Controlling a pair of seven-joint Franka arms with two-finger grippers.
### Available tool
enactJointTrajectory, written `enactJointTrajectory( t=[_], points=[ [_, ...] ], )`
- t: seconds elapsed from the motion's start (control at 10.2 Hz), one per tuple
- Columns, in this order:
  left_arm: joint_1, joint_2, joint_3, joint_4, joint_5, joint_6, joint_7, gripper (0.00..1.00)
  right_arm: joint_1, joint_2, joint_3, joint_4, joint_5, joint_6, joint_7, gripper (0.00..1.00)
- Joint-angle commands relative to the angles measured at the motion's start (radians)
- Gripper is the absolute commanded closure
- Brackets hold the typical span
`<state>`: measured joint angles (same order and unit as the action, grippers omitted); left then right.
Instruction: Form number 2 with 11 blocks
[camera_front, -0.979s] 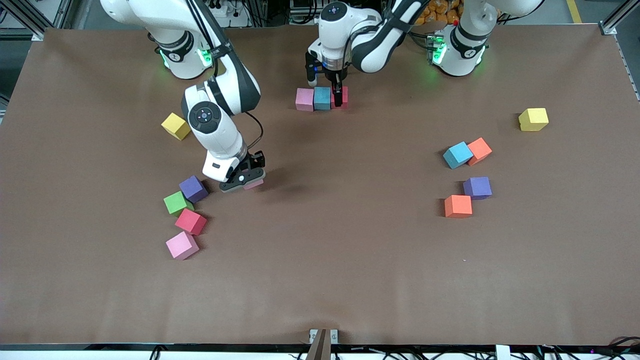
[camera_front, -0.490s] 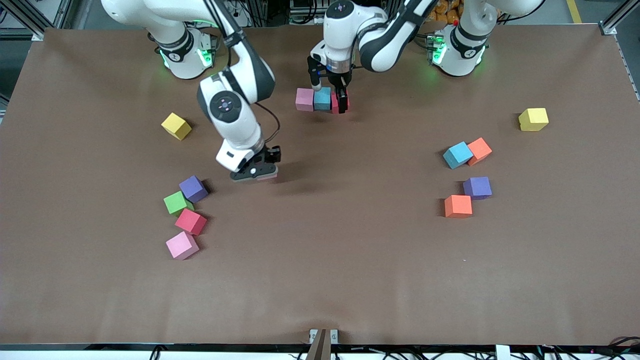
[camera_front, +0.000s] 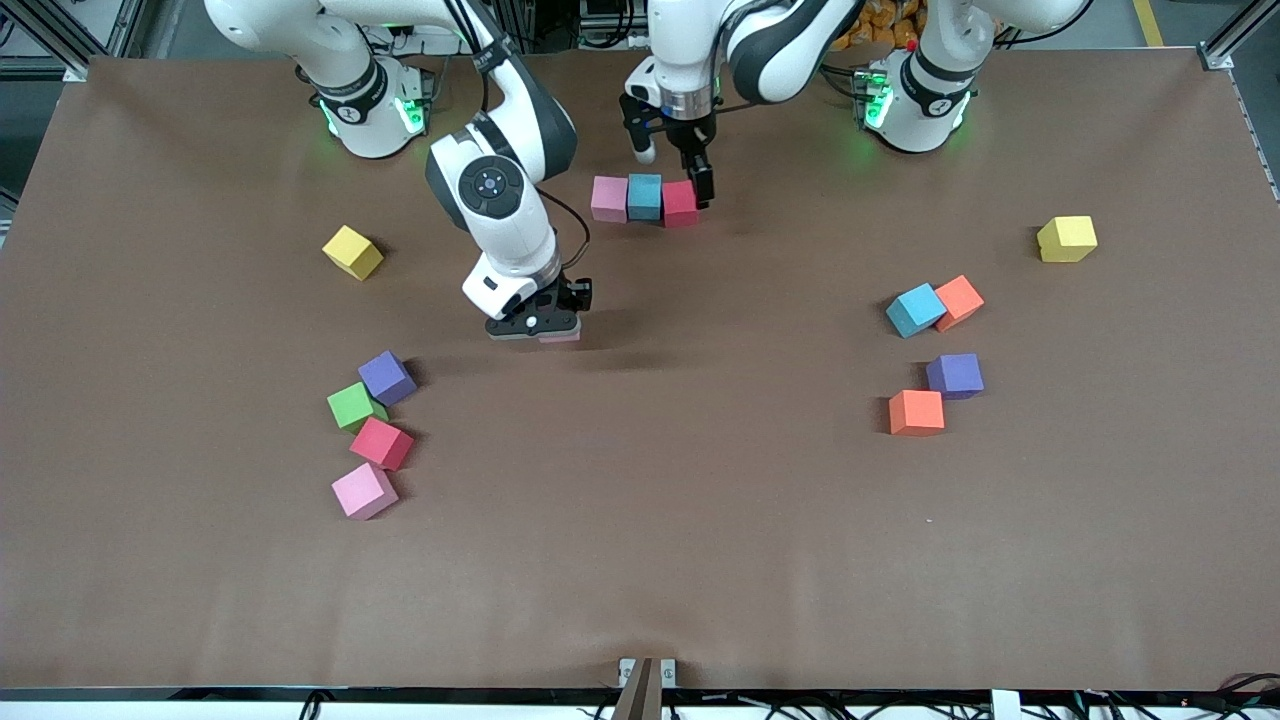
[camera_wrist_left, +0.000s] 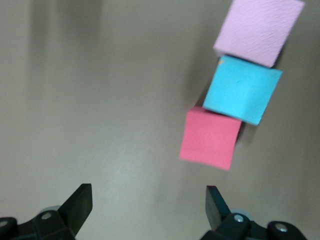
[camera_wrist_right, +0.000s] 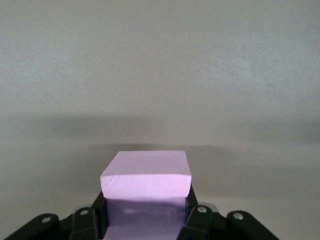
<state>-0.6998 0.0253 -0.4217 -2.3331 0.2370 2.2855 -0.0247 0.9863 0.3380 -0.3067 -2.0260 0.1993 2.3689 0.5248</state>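
Brown desk (camera_front: 700, 520) carries scattered foam blocks. Right gripper (camera_front: 535, 328) pinches a pink block (camera_wrist_right: 146, 176) by two flat sides; it looks light and squashy. Left gripper (camera_front: 672, 170) hangs spread above the three-block row (camera_front: 644, 198).

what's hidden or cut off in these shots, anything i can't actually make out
- Front view: the pink cube held by the right gripper is almost wholly hidden under the gripper body; only a sliver shows.
- Right wrist view: that cube's lower part sits between the jaws, cut off by the picture's edge.
- Left wrist view: the left gripper has open jaws, its body cut off; the row's pink cube runs off the edge.
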Motion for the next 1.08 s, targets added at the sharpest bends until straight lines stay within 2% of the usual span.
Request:
enactJointTrajectory(
  t=[0.0, 0.1, 0.29, 0.59, 0.69, 0.98],
  points=[
    [0.142, -0.071, 0.001, 0.062, -0.057, -0.195, 0.020, 0.00, 0.049, -0.005, 0.000, 0.004, 0.012, -0.011, 0.110, 0.75],
    [0.214, -0.065, 0.003, 0.127, -0.058, -0.299, 0.020, 0.00, 0.084, 0.001, 0.000, 0.006, 0.014, -0.001, 0.153, 0.75],
    [0.343, -0.062, 0.009, 0.194, -0.058, -0.382, 0.020, 0.00, 0.127, 0.021, 0.000, 0.006, 0.014, 0.038, 0.211, 0.75],
    [0.376, 0.022, 0.177, 0.262, -0.064, -0.382, 0.017, 0.00, 0.245, 0.099, 0.000, 0.078, 0.014, 0.058, 0.407, 0.76],
    [0.379, 0.036, 0.208, 0.261, -0.105, -0.368, 0.012, 0.00, 0.276, 0.131, 0.000, 0.105, 0.014, 0.059, 0.450, 0.76],
    [0.434, 0.085, 0.251, 0.262, -0.116, -0.241, 0.019, 0.00, 0.308, 0.208, 0.011, 0.184, 0.014, 0.058, 0.504, 0.76]
  ],
)
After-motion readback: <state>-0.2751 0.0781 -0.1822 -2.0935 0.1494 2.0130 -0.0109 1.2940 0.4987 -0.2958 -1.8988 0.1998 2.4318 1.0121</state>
